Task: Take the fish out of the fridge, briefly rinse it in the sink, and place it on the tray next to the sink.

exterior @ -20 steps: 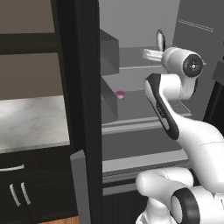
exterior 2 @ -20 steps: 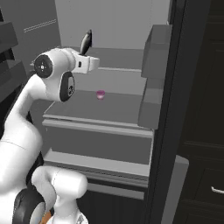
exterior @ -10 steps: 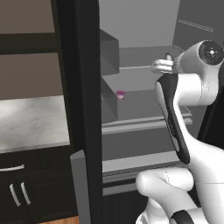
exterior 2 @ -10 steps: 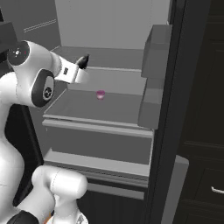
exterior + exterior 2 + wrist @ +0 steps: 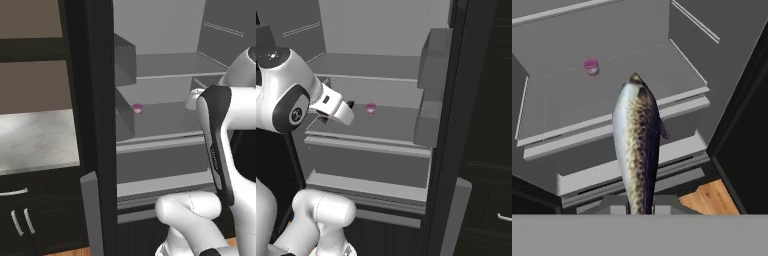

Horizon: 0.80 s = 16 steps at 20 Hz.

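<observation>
A speckled grey-silver fish [image 5: 637,142] stands clamped in the robot's claw [image 5: 640,209], its tail end pinched between the two dark tips at the bottom of the hand view and its length running up the middle of that view. The fish hangs in front of the open fridge [image 5: 607,40], clear of the grey shelves. On the middle shelf [image 5: 381,122] a small pink-topped cup [image 5: 371,108] sits alone, toward the back; the same cup [image 5: 137,108] shows from the left base view, beyond the black edge of the fridge door [image 5: 97,125]. In the right base view the white arm's wrist reaches toward the left front of that shelf, a dark tip showing at its end just left of the cup. A grey door bin [image 5: 431,95] hangs on the inside of the right-hand door. To the left of the fridge, a stretch of pale marble table [image 5: 37,137] runs under brown wall cabinets [image 5: 35,50], with dark drawers and silver handles [image 5: 17,222] beneath. A patch of wooden floor [image 5: 712,197] shows below the fridge in the hand view.
</observation>
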{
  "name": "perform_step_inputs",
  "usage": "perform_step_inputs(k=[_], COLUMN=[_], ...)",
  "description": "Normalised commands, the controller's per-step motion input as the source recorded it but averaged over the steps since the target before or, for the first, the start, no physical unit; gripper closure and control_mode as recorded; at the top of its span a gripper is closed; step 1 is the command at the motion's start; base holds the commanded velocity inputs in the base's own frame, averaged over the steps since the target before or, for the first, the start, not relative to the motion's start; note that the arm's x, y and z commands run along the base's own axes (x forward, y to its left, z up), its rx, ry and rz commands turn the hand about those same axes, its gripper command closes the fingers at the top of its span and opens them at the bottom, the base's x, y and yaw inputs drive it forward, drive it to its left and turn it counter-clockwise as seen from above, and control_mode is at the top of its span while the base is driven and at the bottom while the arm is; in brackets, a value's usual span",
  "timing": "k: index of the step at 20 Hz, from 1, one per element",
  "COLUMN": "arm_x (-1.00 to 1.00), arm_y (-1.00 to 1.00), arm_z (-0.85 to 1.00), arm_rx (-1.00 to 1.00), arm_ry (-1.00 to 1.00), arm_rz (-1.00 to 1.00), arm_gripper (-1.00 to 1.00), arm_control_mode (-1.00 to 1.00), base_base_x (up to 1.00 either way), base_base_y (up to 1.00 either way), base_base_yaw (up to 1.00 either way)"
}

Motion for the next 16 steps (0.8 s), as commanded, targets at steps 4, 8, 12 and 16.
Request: perform_step_inputs(k=[4,8,12,16], arm_x=[-0.18,-0.24,0.0,0.0], arm_y=[0.0,0.01,0.0,0.0], arm_z=[0.0,-0.05,0.0,0.0], arm_rx=[0.0,0.0,0.0,0.0], arm_ry=[0.0,0.0,0.0,0.0], arm_rz=[0.0,0.01,0.0,0.0], arm_gripper=[1.0,1.0,1.0,1.0], arm_control_mode=[-1.0,1.0,1.0,1.0], base_base_x=[0.0,-0.75,-1.0,-1.0], base_base_y=[0.0,0.0,0.0,-0.14], base_base_yaw=[0.0,0.09,0.28,0.52])
